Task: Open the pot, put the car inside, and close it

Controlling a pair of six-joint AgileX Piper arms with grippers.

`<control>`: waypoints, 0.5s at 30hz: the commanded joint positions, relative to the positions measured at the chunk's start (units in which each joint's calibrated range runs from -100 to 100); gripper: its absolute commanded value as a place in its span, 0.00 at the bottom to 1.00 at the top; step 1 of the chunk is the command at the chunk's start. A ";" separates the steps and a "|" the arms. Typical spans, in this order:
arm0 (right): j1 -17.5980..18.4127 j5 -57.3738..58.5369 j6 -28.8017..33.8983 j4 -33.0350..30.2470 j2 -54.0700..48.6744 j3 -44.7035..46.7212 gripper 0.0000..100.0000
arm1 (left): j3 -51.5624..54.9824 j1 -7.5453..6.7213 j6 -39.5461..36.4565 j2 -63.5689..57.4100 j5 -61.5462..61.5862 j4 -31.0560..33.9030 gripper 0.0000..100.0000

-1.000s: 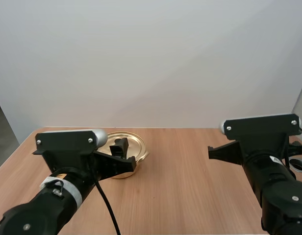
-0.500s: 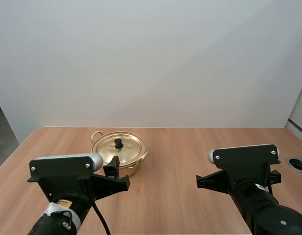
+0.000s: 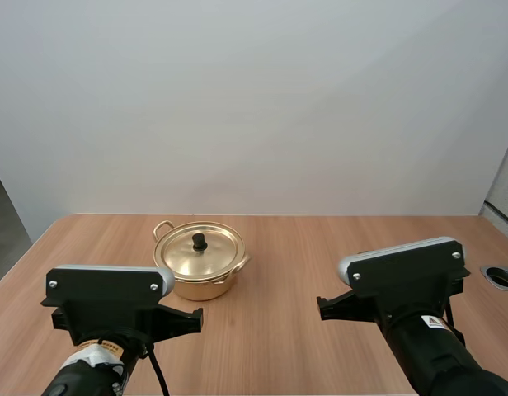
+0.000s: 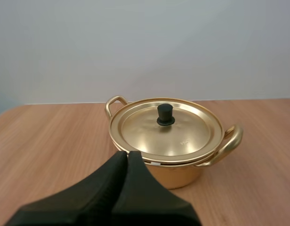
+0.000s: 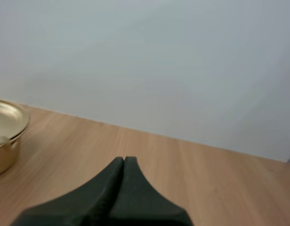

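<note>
On the left side of the table, my left gripper sits low over the wood. Its two black fingers are pressed flat together into one dark wedge, with nothing between them. Straight ahead of that wedge, and a touch toward the right, stands the pot, a shiny gold one resting upright on the table left of centre and toward the far edge. In the left wrist view the fingertips point at the pot's near wall. The high view shows a strip of bare wood between them, so gripper and pot are near each other but apart.

The lid is seated level on the rim, closing the pot. Its small black knob stands upright at the lid's middle, untouched and farther off than the fingertips. Two looped handles stick out from the pot, one at the back left and one at the front right.

Farther right, beyond an open stretch of tabletop, my right gripper is also closed on nothing, its fingers lying together as a single wedge above plain wood. From it the pot lies well off to the left and somewhat farther forward. The right wrist view catches an edge of the lid and one handle, well apart from the fingertips.
</note>
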 commanded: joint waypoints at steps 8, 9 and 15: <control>0.10 8.85 51.16 -49.69 -3.86 0.00 0.00 | 0.00 -0.02 0.05 0.00 -0.03 6.94 0.00; 0.10 11.03 60.80 -56.92 -3.86 0.00 0.00 | 0.00 -0.02 0.05 0.00 -0.03 6.94 0.00; 0.10 18.07 67.97 -63.42 -3.86 0.00 0.00 | 0.00 -0.02 0.05 0.00 -0.03 6.94 0.00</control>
